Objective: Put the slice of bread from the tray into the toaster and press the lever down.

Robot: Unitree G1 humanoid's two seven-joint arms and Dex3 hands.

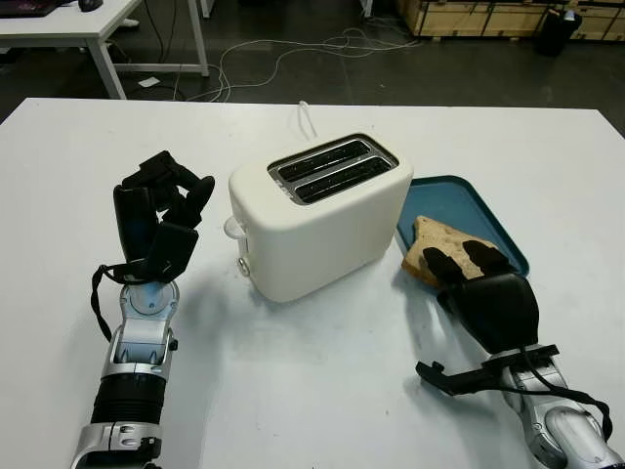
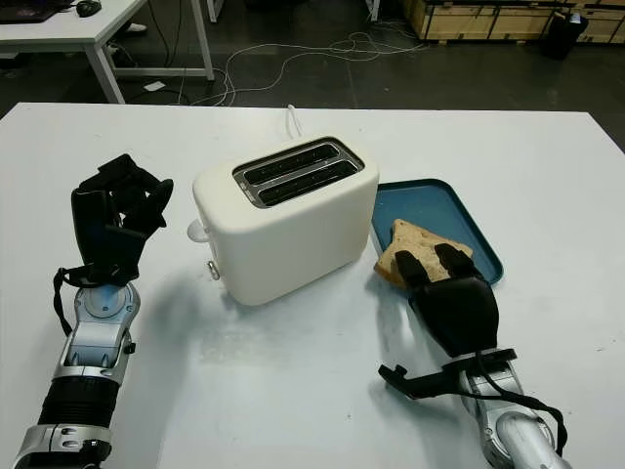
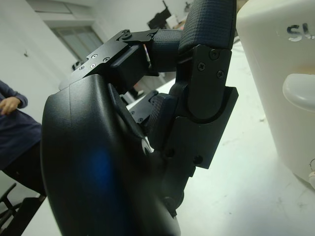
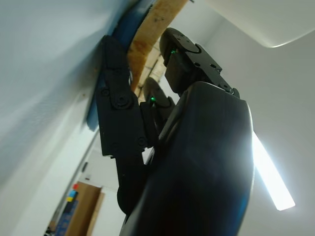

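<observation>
Now | right hand (image 1: 467, 262) closing around bread slice (image 1: 439, 241) at tray (image 1: 459, 200) edge | left hand (image 1: 161, 210) curled, empty

Head stereo downward; 2 close wrist cameras

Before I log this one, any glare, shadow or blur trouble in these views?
Right wrist view: a ceiling light flares beside the right hand. Left wrist view: the toaster looks soft and overexposed. Left eye view: even light, soft shadow on the table before the toaster; bread reads clearly.
</observation>
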